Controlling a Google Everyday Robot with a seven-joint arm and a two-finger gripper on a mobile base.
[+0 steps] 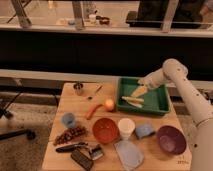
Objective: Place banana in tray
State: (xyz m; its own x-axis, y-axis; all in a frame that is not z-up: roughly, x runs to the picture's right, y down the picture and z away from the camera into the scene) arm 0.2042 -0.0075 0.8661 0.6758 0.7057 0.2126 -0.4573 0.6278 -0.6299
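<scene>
The green tray (161, 101) stands at the back right of the wooden table. The pale yellow banana (132, 102) lies inside the tray near its left side. My gripper (139, 91) hangs just above the banana, over the tray's left half. Its fingers are open and hold nothing. The white arm reaches in from the right.
On the table are a round yellow-orange fruit (109, 104), an orange carrot-like stick (92, 111), a metal cup (78, 88), a blue cup (68, 120), grapes (70, 134), a red bowl (105, 130), a white cup (126, 127), a purple bowl (171, 139) and a grey cloth (129, 152).
</scene>
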